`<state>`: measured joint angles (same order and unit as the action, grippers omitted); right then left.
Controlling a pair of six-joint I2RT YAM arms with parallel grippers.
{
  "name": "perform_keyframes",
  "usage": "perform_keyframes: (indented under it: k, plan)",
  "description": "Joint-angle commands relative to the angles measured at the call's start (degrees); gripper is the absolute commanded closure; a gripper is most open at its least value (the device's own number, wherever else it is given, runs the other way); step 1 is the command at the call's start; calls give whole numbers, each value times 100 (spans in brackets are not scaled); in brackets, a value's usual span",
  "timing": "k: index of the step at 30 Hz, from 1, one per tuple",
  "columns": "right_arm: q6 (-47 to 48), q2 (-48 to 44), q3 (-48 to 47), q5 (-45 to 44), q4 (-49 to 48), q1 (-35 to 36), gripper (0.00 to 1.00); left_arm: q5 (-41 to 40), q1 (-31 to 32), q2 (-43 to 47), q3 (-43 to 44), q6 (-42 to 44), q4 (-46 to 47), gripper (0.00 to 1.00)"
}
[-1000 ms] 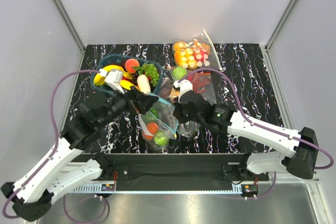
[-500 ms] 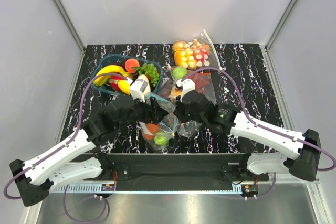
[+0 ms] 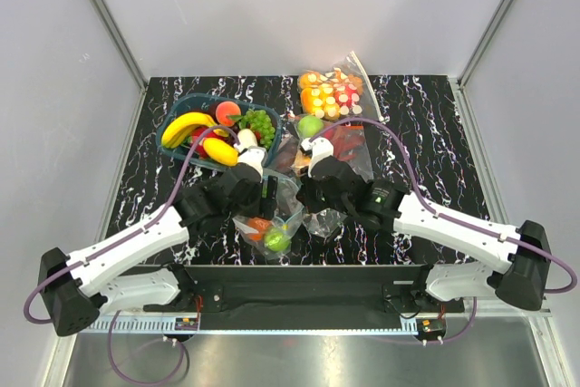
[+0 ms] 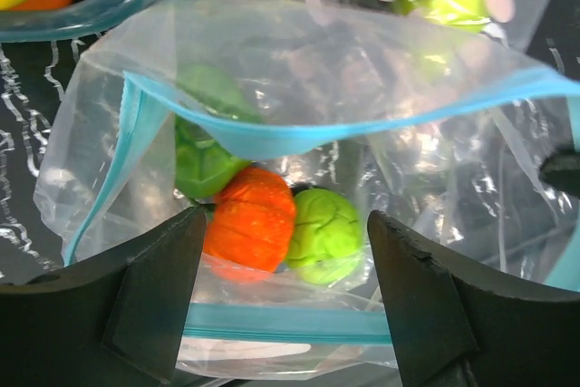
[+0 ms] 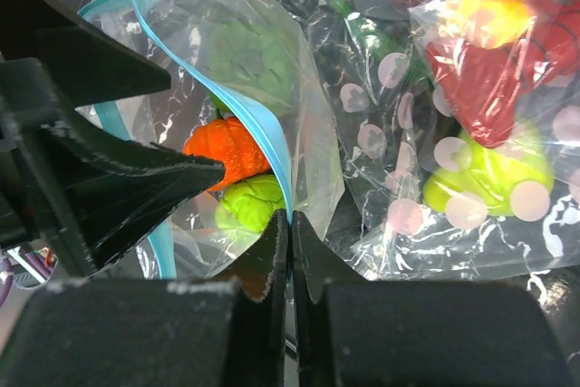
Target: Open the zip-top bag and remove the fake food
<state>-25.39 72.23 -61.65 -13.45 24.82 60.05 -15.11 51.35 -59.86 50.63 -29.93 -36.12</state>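
Note:
The zip-top bag (image 3: 272, 221) lies at the table's front middle with its mouth open. In the left wrist view its teal zipper strips (image 4: 299, 138) are spread apart. Inside lie an orange fruit (image 4: 249, 224), a light green fruit (image 4: 326, 235) and a darker green one (image 4: 204, 165). My left gripper (image 4: 285, 305) is open at the bag's mouth, with a finger on either side of the fruit and nothing held. My right gripper (image 5: 290, 219) is shut on the bag's teal zipper edge (image 5: 263, 133) and holds that side up. In the top view both grippers, left (image 3: 263, 195) and right (image 3: 304, 195), meet over the bag.
A teal container (image 3: 188, 99) at the back left holds bananas (image 3: 190, 126), a peach (image 3: 227, 112) and green grapes (image 3: 258, 121). A larger clear bag with red peppers (image 3: 343, 144) lies right of the bag. A small bag of orange and red-white pieces (image 3: 331, 92) lies behind it.
My left arm has moved forward and down to the bag's mouth, and its gripper is now open there. My right gripper has kept its hold on the bag's edge.

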Motion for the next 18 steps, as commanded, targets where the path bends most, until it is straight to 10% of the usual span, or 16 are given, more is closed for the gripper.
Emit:
perform_keyframes:
  k: [1,18]
  plan:
    - [-72,107,39,185,-337,-29,95,-404,24,-114,263,207,-141,21]
    - [-45,363,-102,431,-698,-20,95,-659,-20,-1098,149,365,475,10]
